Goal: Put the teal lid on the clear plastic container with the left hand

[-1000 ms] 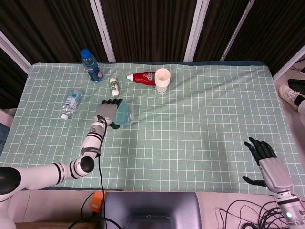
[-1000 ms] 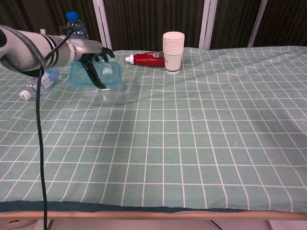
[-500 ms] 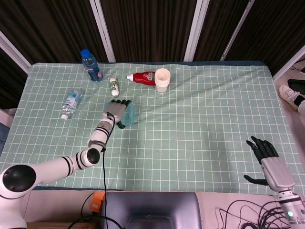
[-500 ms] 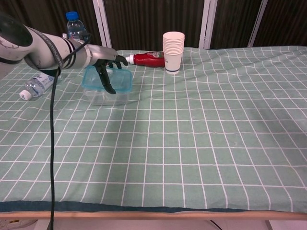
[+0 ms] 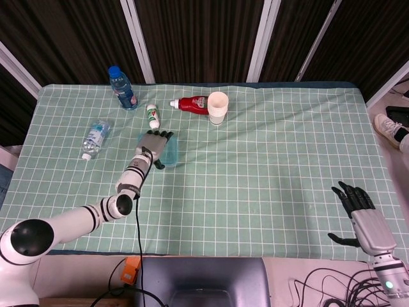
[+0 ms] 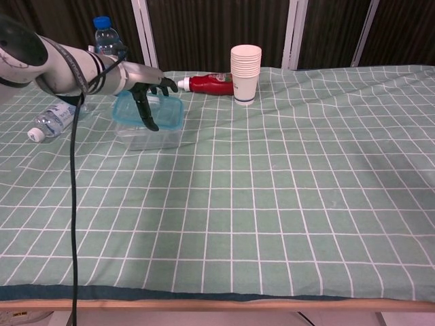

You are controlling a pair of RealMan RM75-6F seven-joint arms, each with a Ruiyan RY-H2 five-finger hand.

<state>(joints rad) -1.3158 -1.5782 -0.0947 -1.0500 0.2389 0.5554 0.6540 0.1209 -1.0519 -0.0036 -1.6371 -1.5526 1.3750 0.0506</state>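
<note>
The teal lid [image 6: 167, 113] lies level on top of the clear plastic container [image 6: 151, 139], which stands on the checked cloth at the left. In the head view the lid [image 5: 170, 152] covers the container. My left hand [image 6: 145, 84] rests over the lid's left half and holds it, thumb hanging down the front edge and fingers curled at the back; the head view shows the same hand [image 5: 153, 146] over the lid. My right hand [image 5: 360, 215] hovers off the table's near right corner, fingers spread, holding nothing.
A blue-capped bottle [image 6: 106, 38] stands behind the container. A water bottle [image 6: 54, 121] lies to its left. A small white bottle [image 5: 152, 116], a red bottle [image 6: 207, 83] on its side and a stack of paper cups [image 6: 245, 73] sit further back.
The left hand carried the tilted lid right and down over the container. The lid now sits level on it. The right hand barely moved.
</note>
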